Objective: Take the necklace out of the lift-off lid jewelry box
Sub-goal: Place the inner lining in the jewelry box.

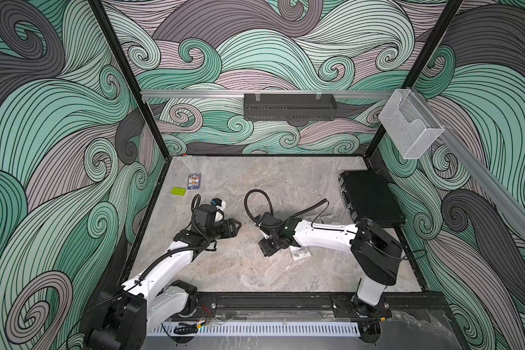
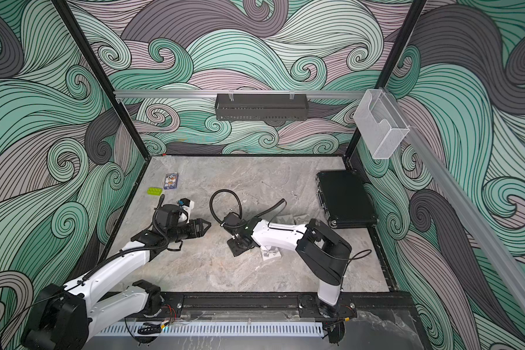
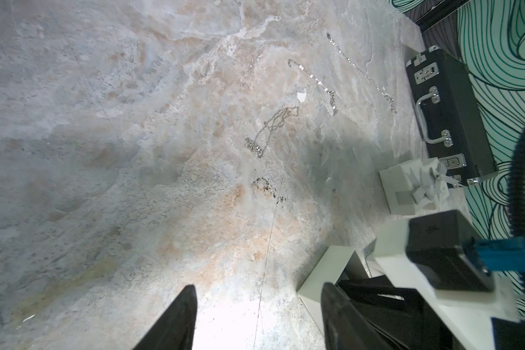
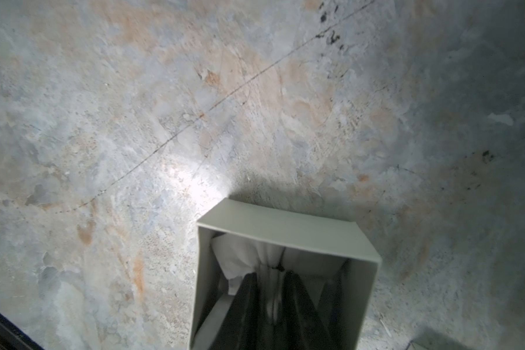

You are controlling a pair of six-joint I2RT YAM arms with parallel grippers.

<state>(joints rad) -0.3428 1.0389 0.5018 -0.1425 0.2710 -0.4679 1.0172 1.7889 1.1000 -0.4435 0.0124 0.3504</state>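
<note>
The white lift-off lid jewelry box (image 4: 285, 233) stands open on the marble table, partly under my right wrist in both top views (image 1: 300, 254) (image 2: 271, 255). My right gripper (image 4: 269, 274) reaches down into it, its two fingers pressed close on the gathered neck of a white cloth pouch (image 4: 246, 251). No necklace shows inside the box. The lid with its grey bow (image 3: 406, 188) lies apart, next to a black case. My left gripper (image 3: 258, 286) hovers open and empty just left of the box (image 3: 325, 272), also seen in a top view (image 1: 238, 225).
Several silver chains (image 3: 273, 127) lie loose on the table behind the box. A black case with metal latches (image 1: 370, 197) sits at the right wall. A card deck (image 1: 194, 181) and a green brick (image 1: 179, 191) lie at the far left.
</note>
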